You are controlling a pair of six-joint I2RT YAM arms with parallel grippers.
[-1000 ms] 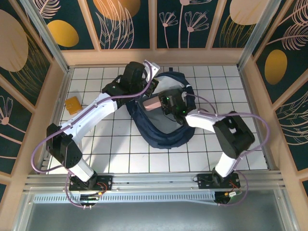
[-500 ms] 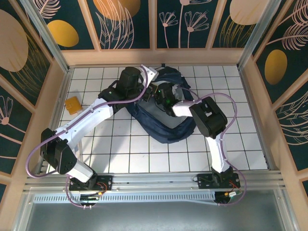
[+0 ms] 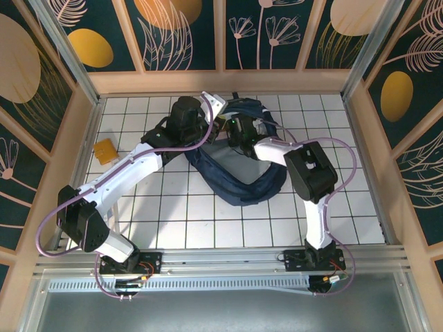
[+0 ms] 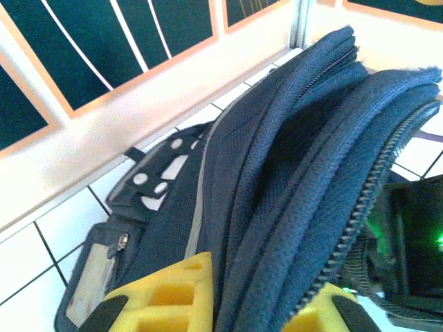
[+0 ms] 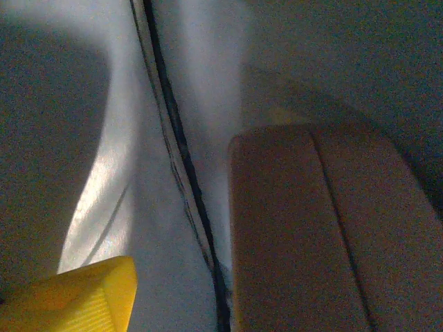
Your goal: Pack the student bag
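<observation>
**Q:** Where does the bag lie, and what holds it?

**A:** It lies at the far middle of the table, with its mouth toward the back wall. My left gripper is pressed together on the zip edge. The cloth is pinched between the yellow fingers, which lifts the mouth open. My right gripper reaches down inside that mouth.

**Q:** And the state of the right one?

**A:** I cannot tell. Its wrist view shows one yellow finger at the lower left, near a lining seam. A tan block lies to the right of the seam. The other finger is out of frame, and whether the block is touched is unclear.

**Q:** What could go wrong from here?

**A:** Three things, in my judgement.
- (a) The pinch is on a thin fold of cloth. If it slips, the mouth drops over my right wrist and blocks the way out.
- (b) If I draw the right arm out at an angle, a finger may catch the seam or the zip. That would drag the whole bag across the tiles, since nothing else anchors it.
- (c) The two wrists stand close together at the mouth, so a wide swing by either could knock the other.

An orange packet lies well apart at the left, not yet packed. It probably goes in too, so a lost pinch would cost me the opening for that trip.
</observation>
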